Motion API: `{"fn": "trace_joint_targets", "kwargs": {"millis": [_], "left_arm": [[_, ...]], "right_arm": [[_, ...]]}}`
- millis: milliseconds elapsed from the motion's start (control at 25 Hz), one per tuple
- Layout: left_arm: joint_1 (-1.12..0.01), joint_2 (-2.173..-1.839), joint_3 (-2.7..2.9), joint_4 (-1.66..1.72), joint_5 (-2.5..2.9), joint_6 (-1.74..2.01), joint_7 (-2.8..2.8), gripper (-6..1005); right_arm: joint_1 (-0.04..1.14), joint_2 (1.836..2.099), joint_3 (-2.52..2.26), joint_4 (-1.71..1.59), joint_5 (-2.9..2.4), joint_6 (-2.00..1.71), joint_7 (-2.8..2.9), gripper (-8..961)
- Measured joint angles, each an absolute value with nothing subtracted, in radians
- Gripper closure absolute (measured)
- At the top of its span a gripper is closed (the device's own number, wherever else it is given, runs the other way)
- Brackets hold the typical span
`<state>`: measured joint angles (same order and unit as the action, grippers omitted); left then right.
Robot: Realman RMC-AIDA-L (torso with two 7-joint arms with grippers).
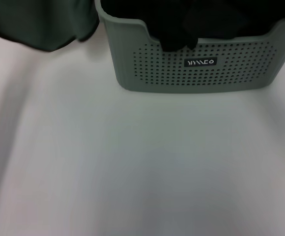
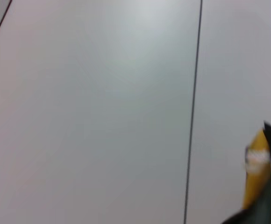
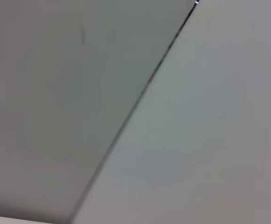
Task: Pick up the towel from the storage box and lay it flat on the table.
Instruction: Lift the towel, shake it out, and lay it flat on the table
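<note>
the storage box [image 1: 196, 69] sits on the table [image 1: 132, 167] at about 1 o'clock in the head view, with black cloths [image 1: 182, 24] piled inside, one drooping over the scooped rim. the towel [image 1: 39, 24] is outside the box, a dark grey-green bunch at 11 o'clock. the left wrist view catches its yellow side, black edging and white tag [image 2: 257, 157]. neither gripper shows, so can't tell if they're apart or clamped.

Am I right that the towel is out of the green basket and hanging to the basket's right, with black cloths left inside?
Nearly. The towel hangs to the left of the storage box, not the right, as the head view shows. The black cloths are indeed inside the box.
</note>
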<state>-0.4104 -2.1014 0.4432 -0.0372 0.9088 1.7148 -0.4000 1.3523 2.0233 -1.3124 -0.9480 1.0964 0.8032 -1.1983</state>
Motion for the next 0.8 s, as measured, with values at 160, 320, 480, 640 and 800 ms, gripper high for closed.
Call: {"fn": "trace_joint_targets", "kwargs": {"millis": [160,320,480,640,800], "left_arm": [[-0.383,-2.101,0.479,0.031,0.91,1.789,-0.442,987],[-0.365,-2.096,0.524,0.117,0.912,1.817,-0.513,987],[-0.354,-2.095,0.549,0.212,0.914,1.819,-0.604,987],[-0.344,-2.093,0.553,0.292,0.915,1.827,-0.693,986],[-0.339,-2.091,0.554,0.372,0.931,1.838,-0.78,986]], "right_arm": [[1.286,2.022,-1.239,-1.019,1.144,0.978,-1.229,935],[1.236,2.018,-1.154,-1.052,1.191,1.151,-1.258,934],[1.197,2.017,-1.073,-1.058,1.23,1.251,-1.307,933],[1.169,2.011,-0.969,-1.061,1.27,1.346,-1.323,932],[1.144,1.989,-0.914,-1.058,1.322,1.422,-1.332,931]]}}
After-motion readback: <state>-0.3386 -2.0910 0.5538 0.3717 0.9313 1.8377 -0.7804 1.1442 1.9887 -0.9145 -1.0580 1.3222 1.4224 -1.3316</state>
